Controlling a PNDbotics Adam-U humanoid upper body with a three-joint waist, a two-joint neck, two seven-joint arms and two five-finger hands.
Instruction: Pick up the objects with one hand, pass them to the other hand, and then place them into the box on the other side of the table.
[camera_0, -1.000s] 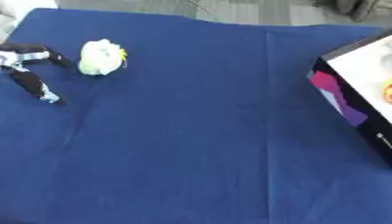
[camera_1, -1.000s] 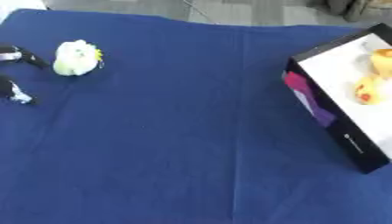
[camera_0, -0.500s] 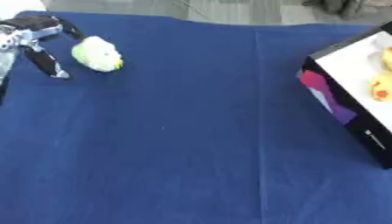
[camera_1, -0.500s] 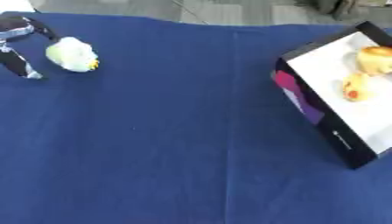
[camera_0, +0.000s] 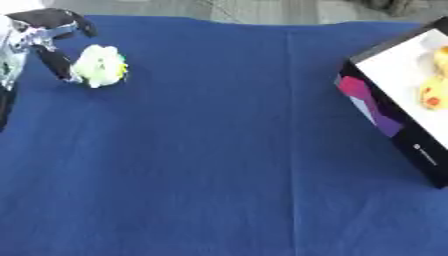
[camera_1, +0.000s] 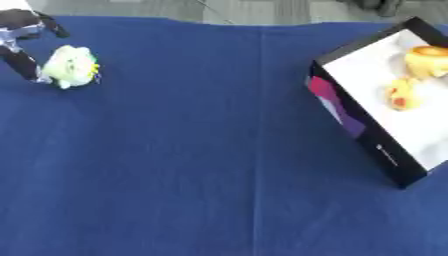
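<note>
A pale yellow-green soft toy (camera_0: 101, 66) lies on the blue cloth at the far left. My left hand (camera_0: 42, 37) hangs over its left side, one finger (camera_0: 54, 64) reaching down right beside the toy and others arched above it. The fingers are spread and not closed round the toy. At the right edge stands the box (camera_1: 350, 117), black-walled with a white inside. Two yellow-orange toys (camera_1: 401, 94) lie in it. My right hand shows in neither view.
The blue cloth (camera_0: 219, 150) covers the whole table, with a fold line running down its middle. Grey floor shows beyond the far edge.
My left hand has come in from the left and closed in on the toy. The camera has also shifted, so the whole picture sits differently.
</note>
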